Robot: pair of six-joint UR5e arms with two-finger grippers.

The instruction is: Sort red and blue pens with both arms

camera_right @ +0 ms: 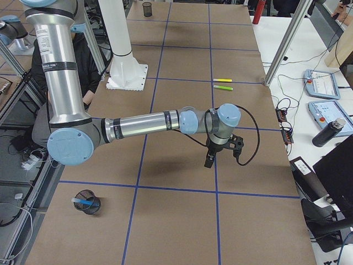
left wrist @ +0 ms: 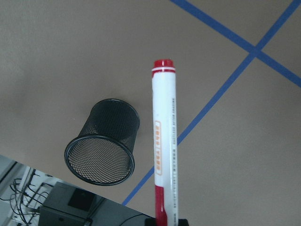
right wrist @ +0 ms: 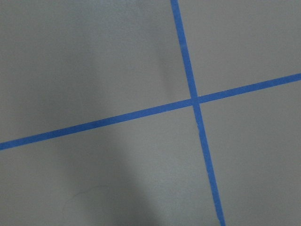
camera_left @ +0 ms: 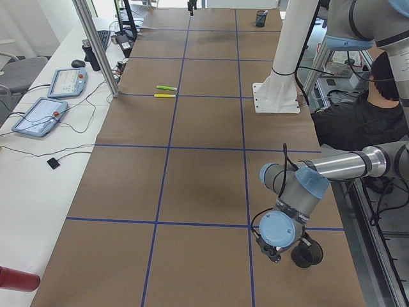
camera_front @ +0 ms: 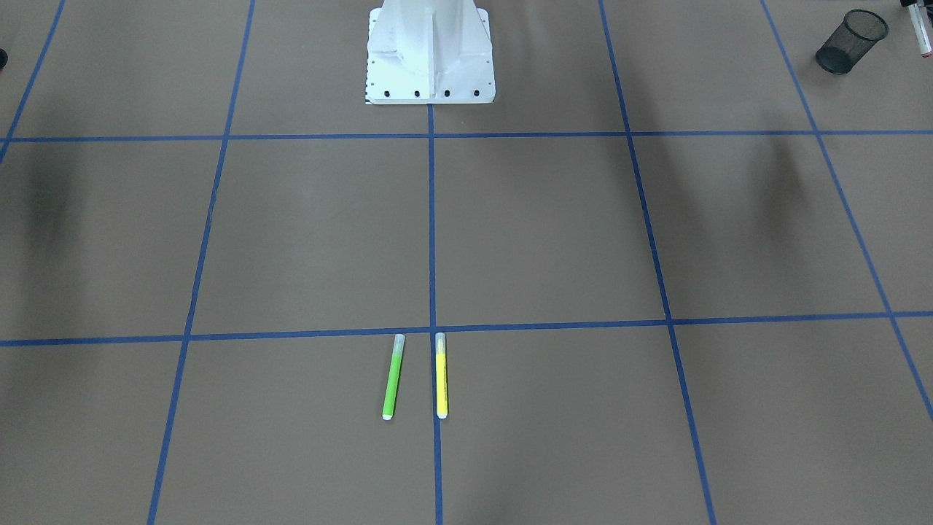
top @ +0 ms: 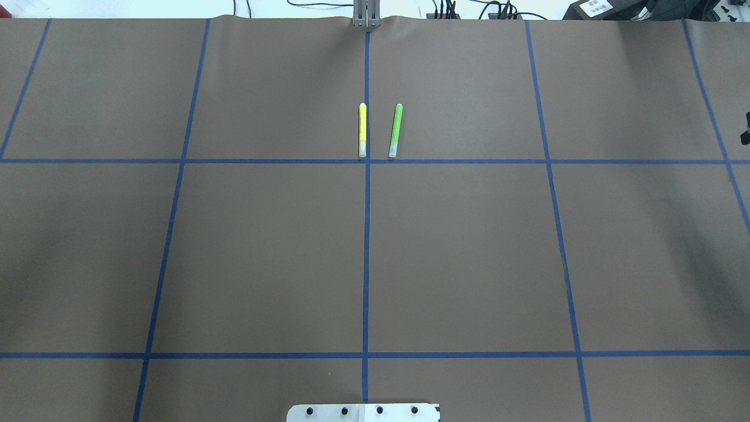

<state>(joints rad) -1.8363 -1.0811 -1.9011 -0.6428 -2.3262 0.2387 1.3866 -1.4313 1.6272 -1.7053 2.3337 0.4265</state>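
Note:
The red pen (left wrist: 163,141), white-barrelled with a red cap, stands upright in my left gripper (left wrist: 165,221), which is shut on its lower end. It hangs just right of a black mesh cup (left wrist: 101,146), above the table and outside the rim. The front view shows that pen (camera_front: 920,29) and cup (camera_front: 851,42) at the top right. In the right side view, a blue pen (camera_right: 83,203) lies inside another mesh cup (camera_right: 87,201). My right gripper (camera_right: 210,157) hovers over a blue line crossing; it is open.
A green marker (top: 396,130) and a yellow marker (top: 362,129) lie side by side at the far centre. A white post stands at the middle of the table's edge. A seated person (camera_left: 364,115) is behind the robot. Tablets (camera_left: 39,116) and posts line the side bench.

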